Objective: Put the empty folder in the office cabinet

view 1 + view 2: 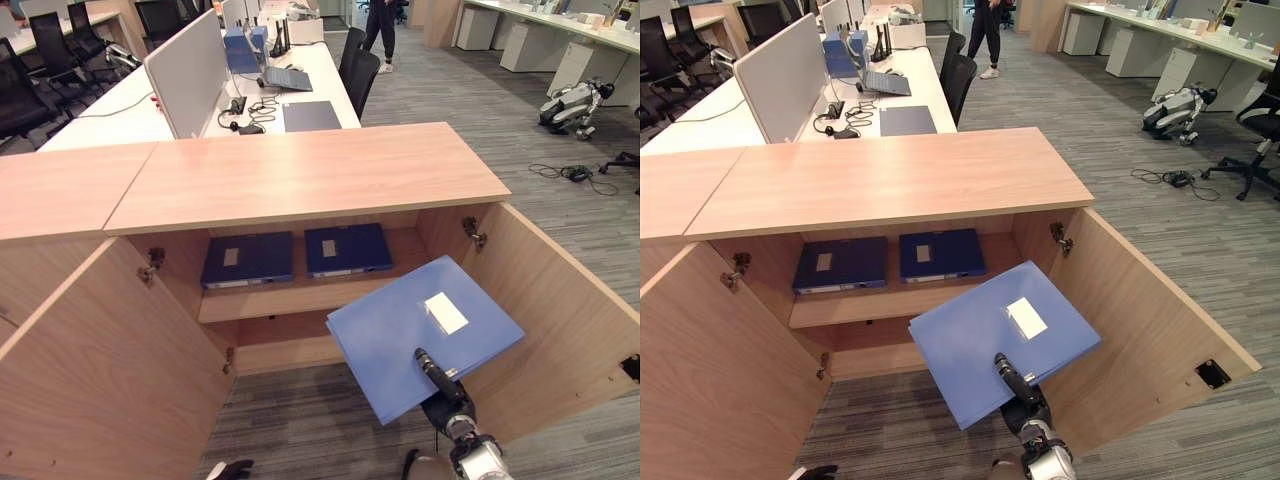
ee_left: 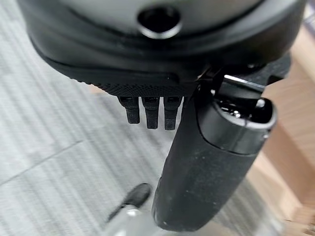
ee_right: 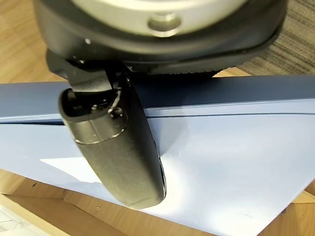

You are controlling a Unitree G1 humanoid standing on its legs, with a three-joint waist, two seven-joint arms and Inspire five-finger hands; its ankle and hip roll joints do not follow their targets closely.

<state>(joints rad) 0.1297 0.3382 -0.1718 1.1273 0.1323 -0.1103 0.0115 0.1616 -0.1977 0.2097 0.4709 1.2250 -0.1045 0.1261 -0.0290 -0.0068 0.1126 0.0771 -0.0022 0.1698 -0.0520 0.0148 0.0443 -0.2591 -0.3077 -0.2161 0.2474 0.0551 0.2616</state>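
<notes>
A light blue folder (image 1: 425, 335) with a white label hangs tilted in front of the open office cabinet (image 1: 300, 175), level with the lower compartment on its right side. My right hand (image 1: 440, 385) grips the folder's near edge. Its thumb (image 3: 118, 147) presses on the folder's top cover (image 3: 236, 162), and the fingers are hidden underneath. Two dark blue folders (image 1: 248, 260) (image 1: 347, 248) lie flat side by side on the cabinet's upper shelf (image 1: 290, 298). My left hand (image 2: 206, 162) hangs low over the carpet, fingers relaxed and holding nothing.
Both cabinet doors stand wide open, the left door (image 1: 110, 370) and the right door (image 1: 570, 320) flanking the folder. Behind the cabinet is a desk (image 1: 310, 75) with laptops and a chair (image 1: 358, 70). A robot dog (image 1: 575, 105) lies on the floor at the far right, and a person (image 1: 380, 25) stands in the aisle.
</notes>
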